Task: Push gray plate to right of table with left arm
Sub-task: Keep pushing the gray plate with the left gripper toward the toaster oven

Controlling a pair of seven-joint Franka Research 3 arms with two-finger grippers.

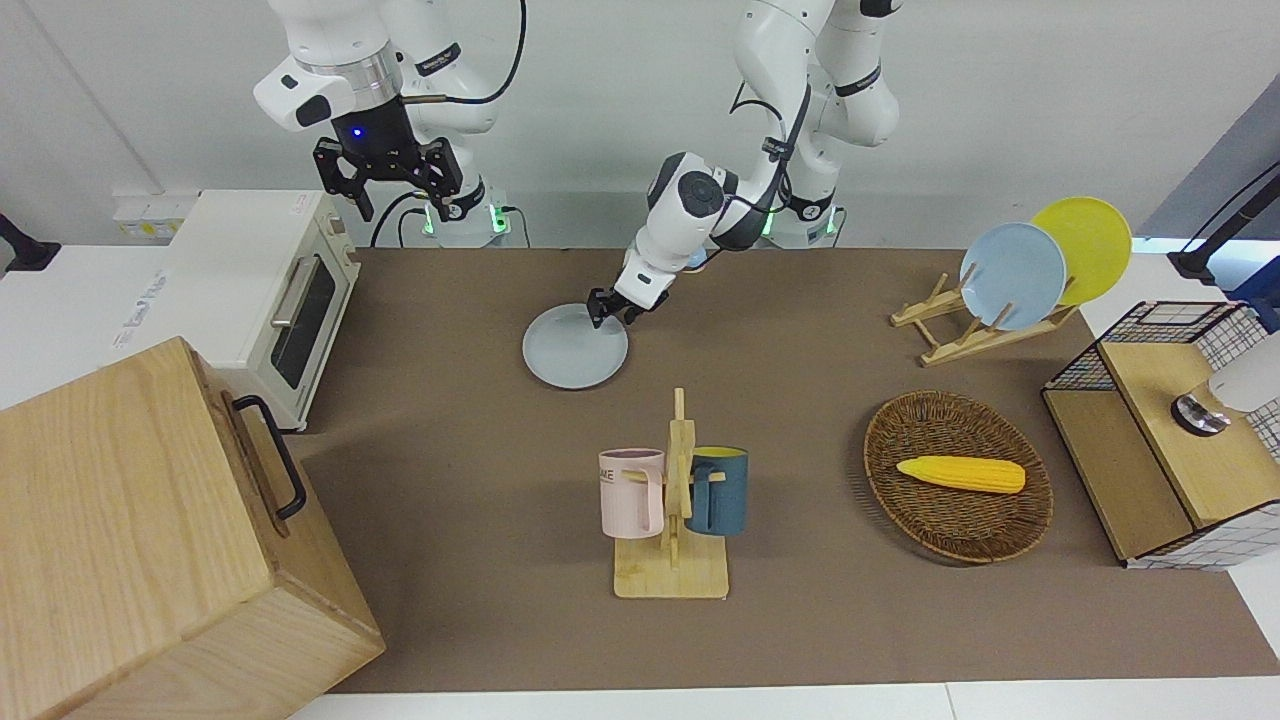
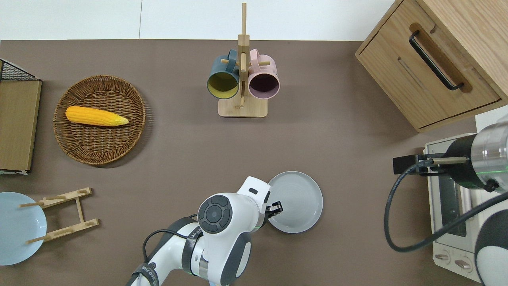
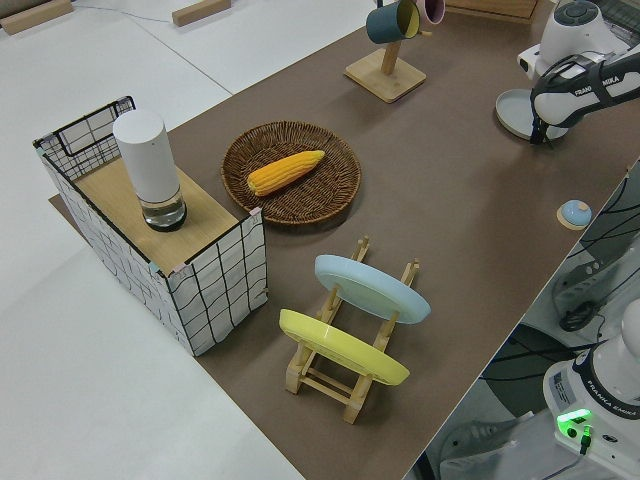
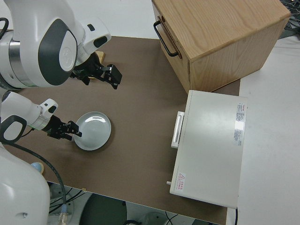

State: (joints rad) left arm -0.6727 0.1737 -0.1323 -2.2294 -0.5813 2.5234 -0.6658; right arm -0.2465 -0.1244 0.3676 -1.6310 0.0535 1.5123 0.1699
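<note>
The gray plate (image 1: 572, 350) lies flat on the brown table (image 1: 450, 450), nearer to the robots than the mug rack; it also shows in the overhead view (image 2: 297, 200) and the right side view (image 4: 95, 130). My left gripper (image 1: 607, 311) is low at the plate's rim on the side toward the left arm's end, touching or just over the rim (image 2: 275, 208) (image 4: 72, 132). My right gripper (image 1: 388, 190) is parked and open.
A mug rack (image 1: 672, 500) with a pink and a dark blue mug stands farther from the robots than the plate. A white toaster oven (image 1: 270, 290) and a wooden cabinet (image 1: 150, 540) fill the right arm's end. A wicker basket (image 1: 957, 520) with corn and a plate rack (image 1: 960, 335) sit toward the left arm's end.
</note>
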